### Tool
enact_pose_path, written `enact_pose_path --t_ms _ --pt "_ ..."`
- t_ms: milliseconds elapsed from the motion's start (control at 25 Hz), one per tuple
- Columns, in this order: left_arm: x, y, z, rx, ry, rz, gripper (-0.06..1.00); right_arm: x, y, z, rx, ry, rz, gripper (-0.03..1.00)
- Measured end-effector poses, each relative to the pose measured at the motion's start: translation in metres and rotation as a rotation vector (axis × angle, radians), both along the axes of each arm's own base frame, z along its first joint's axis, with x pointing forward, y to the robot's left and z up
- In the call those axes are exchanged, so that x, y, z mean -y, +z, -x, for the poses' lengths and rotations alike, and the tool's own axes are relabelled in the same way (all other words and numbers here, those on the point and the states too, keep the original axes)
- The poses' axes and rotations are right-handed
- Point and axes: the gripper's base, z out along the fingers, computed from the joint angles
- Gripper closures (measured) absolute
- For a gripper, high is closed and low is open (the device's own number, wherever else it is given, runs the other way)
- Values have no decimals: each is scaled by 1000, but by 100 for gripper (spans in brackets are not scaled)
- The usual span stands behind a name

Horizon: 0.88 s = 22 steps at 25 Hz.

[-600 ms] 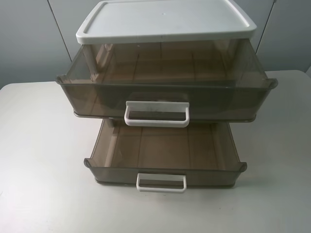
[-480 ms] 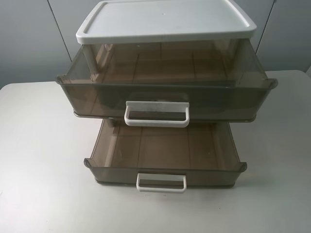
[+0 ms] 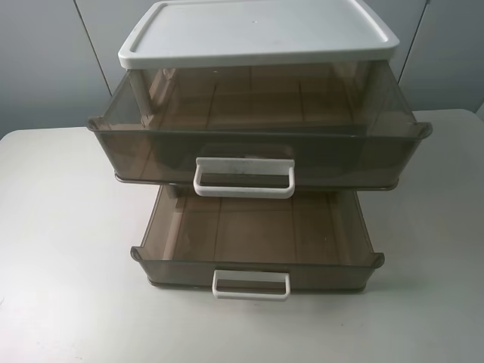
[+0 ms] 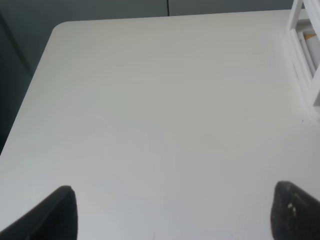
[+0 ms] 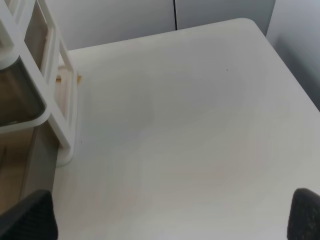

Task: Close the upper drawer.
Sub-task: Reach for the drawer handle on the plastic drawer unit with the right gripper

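The upper drawer (image 3: 151, 147) is smoky brown translucent plastic with tall walls and a wide white loop handle (image 3: 243, 178). It stands pulled out from under the white cabinet top (image 3: 257, 32) and looks empty. Neither arm shows in the exterior high view. In the left wrist view my left gripper (image 4: 175, 215) is open over bare table, with dark fingertips (image 4: 60, 212) far apart. In the right wrist view my right gripper (image 5: 167, 217) is open too, fingertips (image 5: 32, 217) wide apart, nothing between them. Both are away from the drawer.
A shallower lower drawer (image 3: 257, 266) with a shorter white handle (image 3: 250, 284) is pulled out further toward the front. The white cabinet frame shows in the left wrist view (image 4: 306, 45) and the right wrist view (image 5: 65, 115). The white table (image 3: 60, 249) lies on both sides.
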Motion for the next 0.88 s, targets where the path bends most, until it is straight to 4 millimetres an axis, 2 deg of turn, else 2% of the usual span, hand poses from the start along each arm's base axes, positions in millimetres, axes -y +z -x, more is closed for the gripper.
enact_pose_path --t_ms 880 --pt "0 0 0 0 0 0 20 -2 0 0 7 17 -23 27"
